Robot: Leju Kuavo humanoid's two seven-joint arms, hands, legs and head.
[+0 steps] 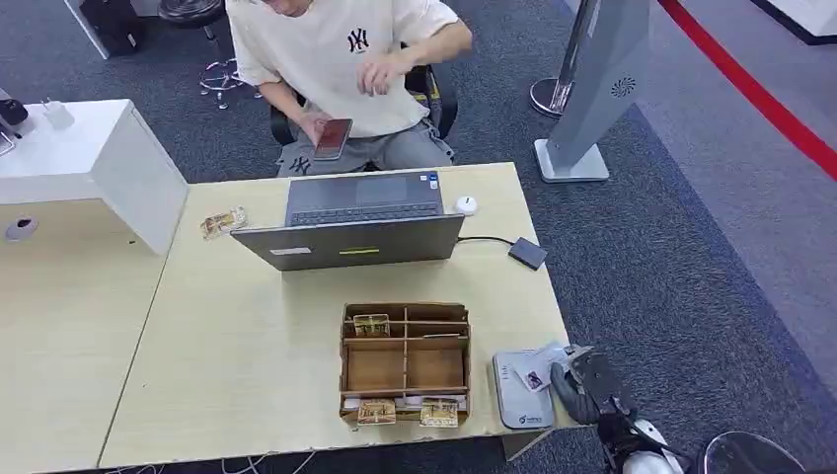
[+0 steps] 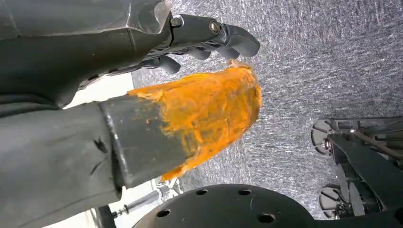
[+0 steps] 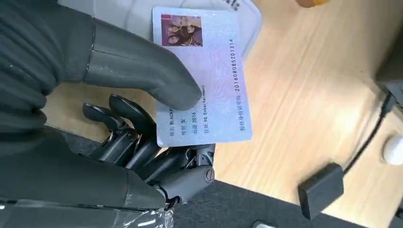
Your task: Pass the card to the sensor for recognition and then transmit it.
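1. My right hand (image 1: 584,380) sits at the near right corner of the table (image 1: 227,346), and it pinches the card (image 1: 539,367) between the thumb on top and the darker fingers (image 3: 128,137) underneath.
2. In the right wrist view the card (image 3: 209,80) lies face up, with a small photo at one end and lines of print along it; the thumb (image 3: 142,71) presses on its printed end.
3. The card is held over the reader (image 1: 520,390), a flat grey-white pad at the table's near right edge. I cannot tell whether the card touches the pad or hangs just above it.
4. My left hand (image 2: 209,40) hangs over grey carpet; its dark fingers are open and hold nothing. The thumb (image 2: 209,109) has an orange-coated tip.
5. Just left of the reader stands a brown divided box (image 1: 405,360) with a few small packets in its near and far compartments.
6. Farther back a laptop (image 1: 360,222) is open, facing away from me, with a small black box (image 1: 528,253) on a cable to its right.
7. Behind the table a person (image 1: 345,69) sits on a chair holding a phone (image 1: 333,138).
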